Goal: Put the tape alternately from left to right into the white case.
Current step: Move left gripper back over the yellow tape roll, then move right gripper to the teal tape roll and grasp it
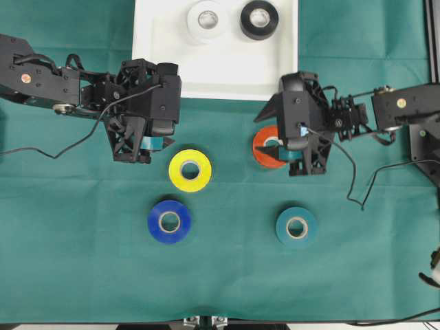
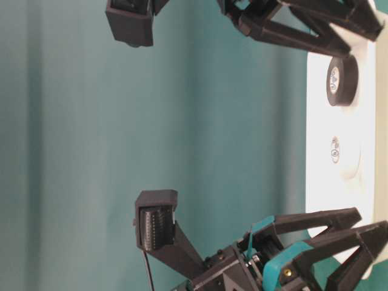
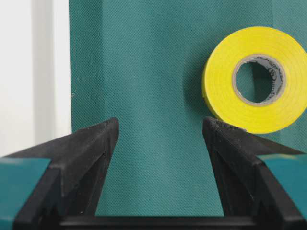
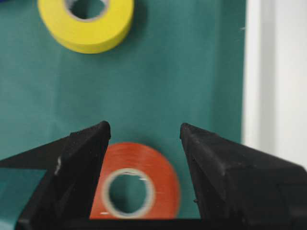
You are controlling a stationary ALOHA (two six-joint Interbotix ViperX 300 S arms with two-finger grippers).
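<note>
The white case (image 1: 165, 62) lies at the table's far edge with a white tape roll (image 1: 207, 20) and a black tape roll (image 1: 259, 19) in it. My right gripper (image 4: 145, 129) is open over an orange tape roll (image 4: 144, 177), which lies flat between the fingers, partly covered by the left finger (image 4: 81, 158). My left gripper (image 3: 160, 127) is open with only green cloth between its fingers. A yellow tape roll (image 3: 259, 79) lies just beyond its right fingertip. In the overhead view the left gripper (image 1: 165, 134) is up-left of the yellow roll (image 1: 190, 170).
A blue tape roll (image 1: 169, 221) and a teal tape roll (image 1: 296, 226) lie flat nearer the front edge on the green cloth (image 1: 234, 275). The case's rim shows at the left of the left wrist view and the right of the right wrist view.
</note>
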